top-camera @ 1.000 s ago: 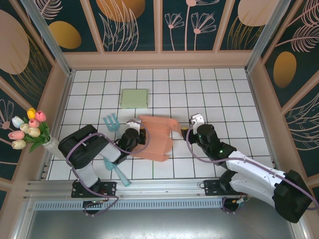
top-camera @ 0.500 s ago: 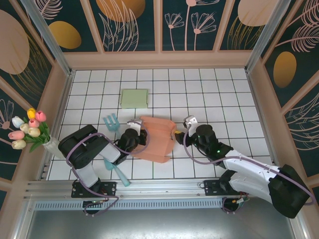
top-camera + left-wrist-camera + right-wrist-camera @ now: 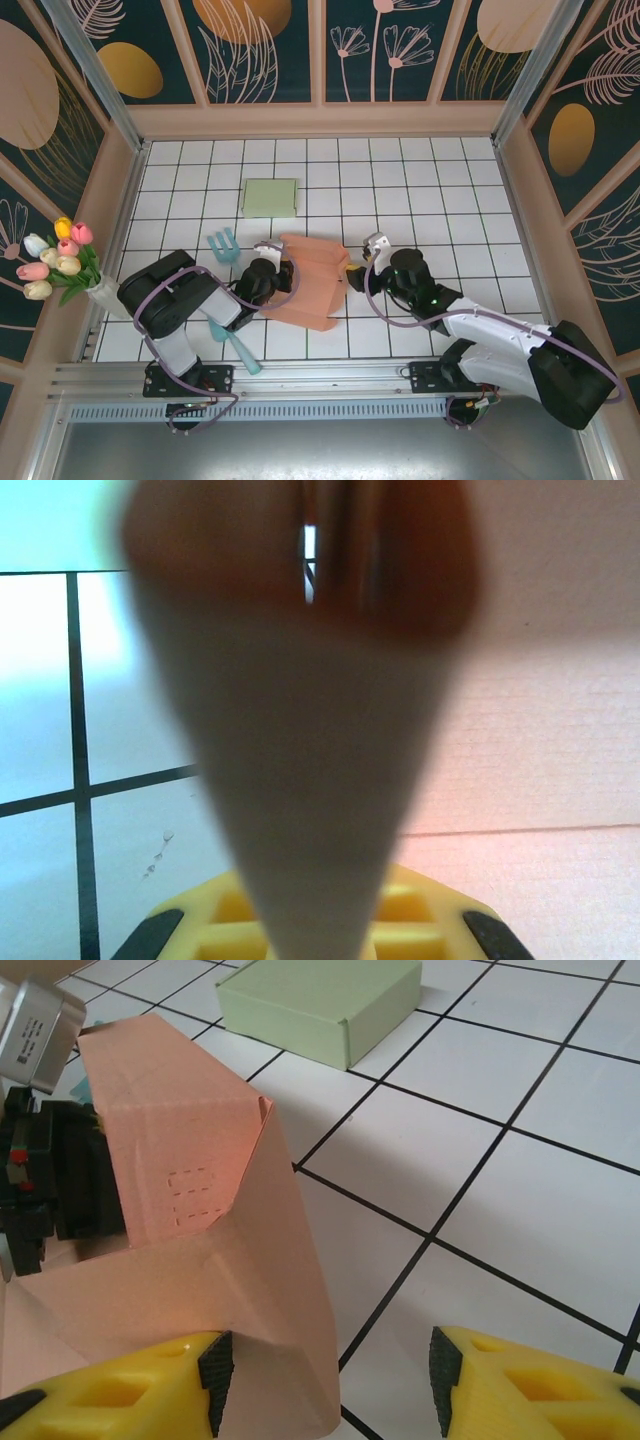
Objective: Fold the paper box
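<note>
The salmon paper box (image 3: 312, 280) lies partly folded on the tiled table near the middle front. My left gripper (image 3: 266, 268) sits at its left edge; in the left wrist view a blurred flap (image 3: 300, 760) runs up from between the yellow fingers (image 3: 410, 925), which are shut on it. My right gripper (image 3: 358, 272) is at the box's right edge. In the right wrist view it (image 3: 325, 1375) stands open, a raised flap (image 3: 200, 1230) rests against its left pad (image 3: 214, 1370), and the right finger (image 3: 540, 1390) is over bare tile.
A finished green box (image 3: 270, 197) sits behind the salmon one, also visible as the green box (image 3: 320, 1005) ahead of the right wrist. A teal fork (image 3: 223, 243) and a teal tool (image 3: 238, 348) lie by the left arm. Tulips (image 3: 58, 260) stand at the left wall.
My right gripper has moved left against the box's right edge, and the right flap has swung up and inward. The left gripper has stayed in place.
</note>
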`<action>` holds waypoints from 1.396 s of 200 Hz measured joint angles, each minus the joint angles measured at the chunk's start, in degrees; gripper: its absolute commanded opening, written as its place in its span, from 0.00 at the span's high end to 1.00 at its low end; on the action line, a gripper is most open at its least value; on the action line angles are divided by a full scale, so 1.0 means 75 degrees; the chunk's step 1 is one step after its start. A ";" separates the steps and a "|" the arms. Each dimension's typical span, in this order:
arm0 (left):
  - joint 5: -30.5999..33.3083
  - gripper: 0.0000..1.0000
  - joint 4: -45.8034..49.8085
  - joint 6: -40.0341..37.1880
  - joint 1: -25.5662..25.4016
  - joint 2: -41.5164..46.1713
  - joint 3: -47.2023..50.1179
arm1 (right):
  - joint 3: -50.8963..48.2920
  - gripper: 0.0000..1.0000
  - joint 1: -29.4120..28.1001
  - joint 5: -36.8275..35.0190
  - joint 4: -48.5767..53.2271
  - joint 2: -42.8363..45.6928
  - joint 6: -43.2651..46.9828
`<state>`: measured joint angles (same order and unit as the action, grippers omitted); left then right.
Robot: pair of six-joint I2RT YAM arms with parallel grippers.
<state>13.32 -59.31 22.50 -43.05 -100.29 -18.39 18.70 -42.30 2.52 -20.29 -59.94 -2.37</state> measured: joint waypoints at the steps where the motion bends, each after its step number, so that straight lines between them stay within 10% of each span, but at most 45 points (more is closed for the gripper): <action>1: 0.0003 1.00 0.0000 -0.0003 0.0000 0.0000 0.0000 | 0.0000 0.42 0.0000 -0.0015 -0.0012 -0.0006 -0.0020; 279: 0.0673 1.00 -0.0694 -0.0172 -0.0003 -0.0399 0.0280 | 0.0248 0.57 0.0085 -0.0085 -0.1565 -0.1617 -0.0542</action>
<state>18.37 -64.51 21.21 -43.07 -103.28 -16.29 20.56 -41.67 1.89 -32.03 -72.07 -6.44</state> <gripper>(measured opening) 0.113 0.434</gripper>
